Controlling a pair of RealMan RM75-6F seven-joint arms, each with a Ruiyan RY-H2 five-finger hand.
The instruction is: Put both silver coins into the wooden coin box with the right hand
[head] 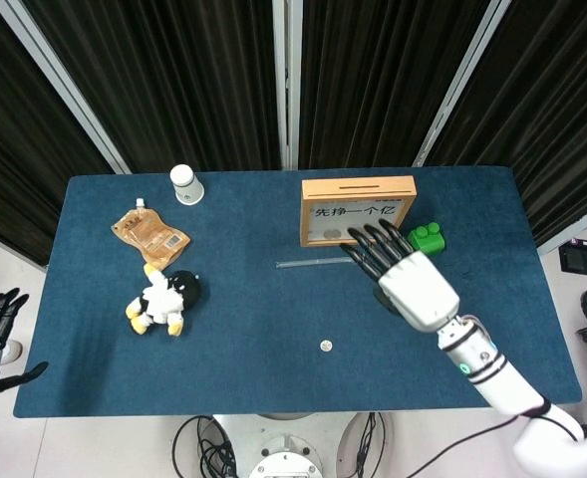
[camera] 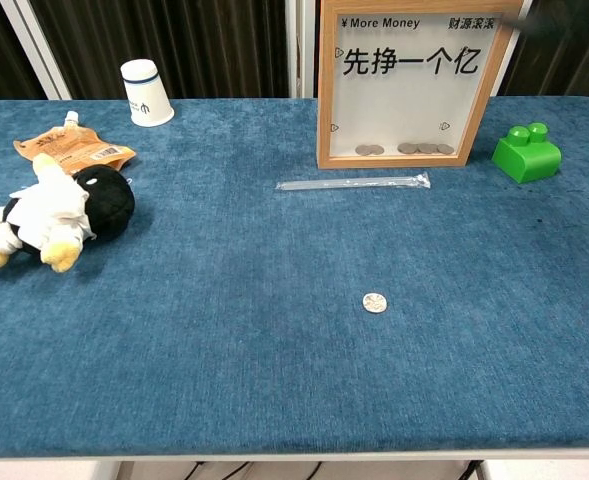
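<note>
Hovering right robot hand with fingers spread, empty, silver coin lying well apart, nearer the robot

one loose silver coin – one wooden coin box, one cup, one plush toy, one green block

Deep blue table cloth, a silver coin gleaming on it. Tan wooden coin box with black lettering, bright green block, black-and-white plush with yellow feet, orange pouch, white cup banded blue.
</note>
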